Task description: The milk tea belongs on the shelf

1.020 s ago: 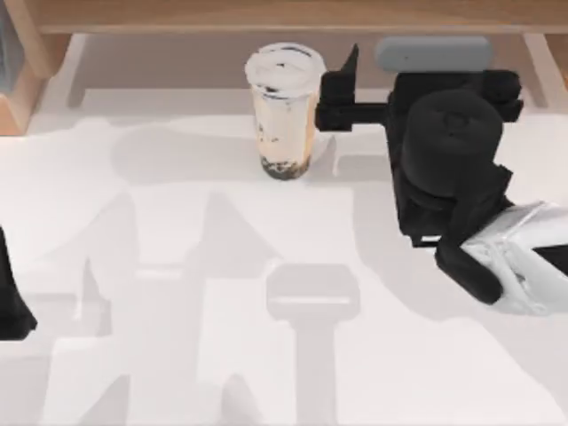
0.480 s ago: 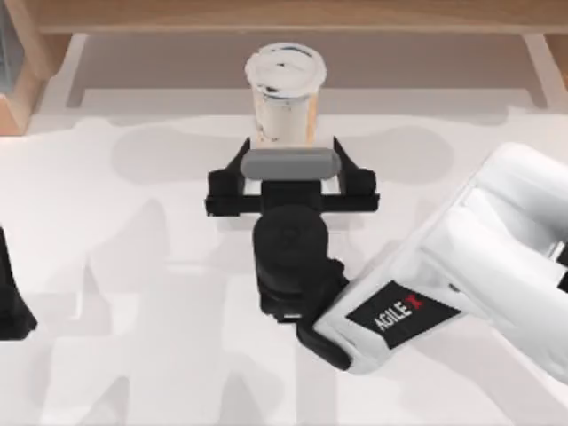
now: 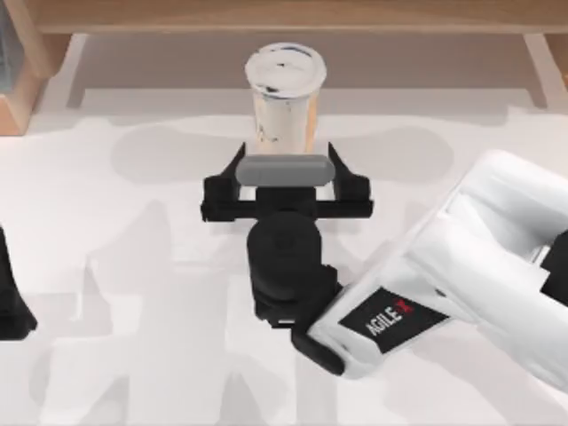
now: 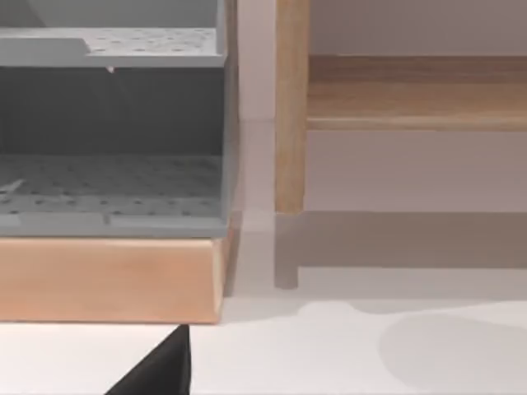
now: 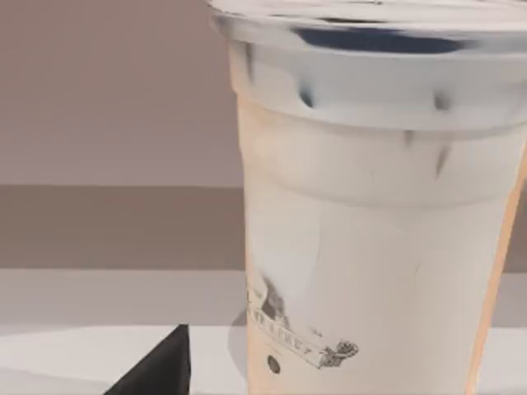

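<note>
Standing upright near the far edge of the white worktop [image 3: 133, 266], the milk tea [image 3: 285, 98] sits just in front of the wooden shelf [image 3: 284, 16], whose long board runs along that edge. The right gripper [image 3: 286, 162] faces the cup from the near side, its two black fingers spread wide, one tip at each side of the cup's base; whether they touch it cannot be told. In the right wrist view the cup [image 5: 370, 214] looms close. The left gripper [image 3: 11, 302] is parked at the worktop's left edge. A grey perforated rack [image 4: 111, 123] on a wooden base stands beside the shelf's post.
</note>
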